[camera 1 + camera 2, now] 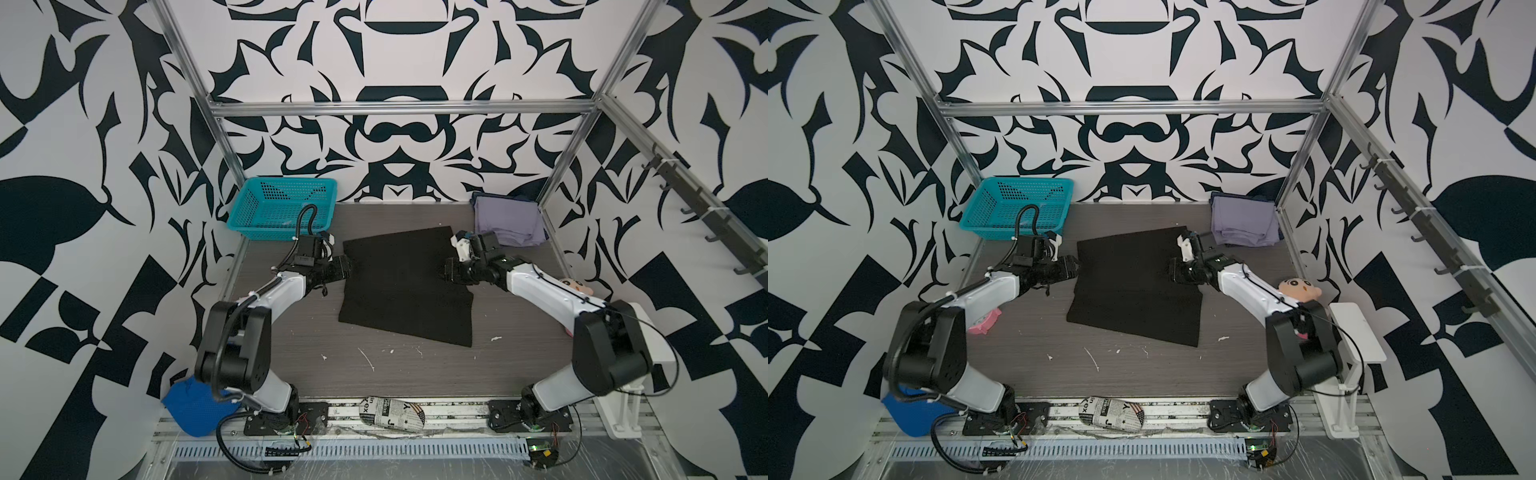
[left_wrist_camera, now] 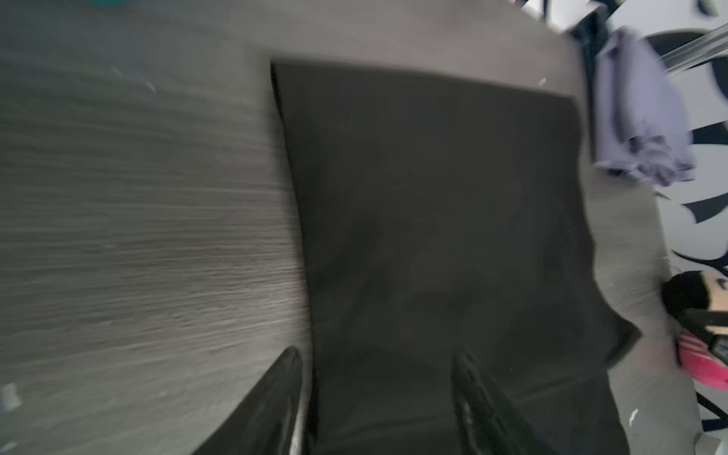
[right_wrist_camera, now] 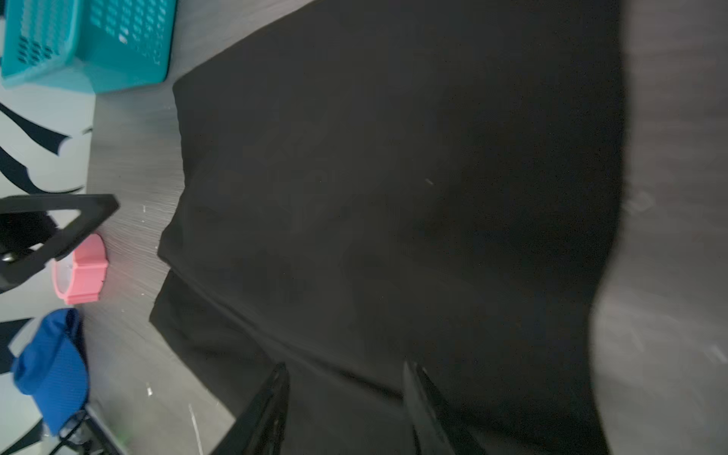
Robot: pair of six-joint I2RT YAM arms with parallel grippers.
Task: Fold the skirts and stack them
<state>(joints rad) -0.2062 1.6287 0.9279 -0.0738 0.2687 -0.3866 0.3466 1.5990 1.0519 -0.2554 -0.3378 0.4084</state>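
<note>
The black skirt [image 1: 399, 286] lies flat and folded over in the middle of the table, in both top views. At the back right corner sits the folded lavender skirt [image 1: 509, 222], with a dark blue denim edge [image 1: 1225, 194] showing behind and under it. My left gripper [image 1: 347, 268] is at the black skirt's left edge. In the left wrist view this gripper [image 2: 378, 352] is open, one finger over the table and one over the cloth. My right gripper [image 1: 446, 270] hovers over the skirt's right part; in the right wrist view it [image 3: 346, 365] is open and holds nothing.
A teal basket [image 1: 282, 212] stands at the back left. A pink object [image 1: 984, 324] lies by the left arm and a doll [image 1: 1300, 286] behind the right arm. A blue mesh cloth [image 1: 195, 409] and a newspaper-print bundle [image 1: 392, 411] lie at the front rail.
</note>
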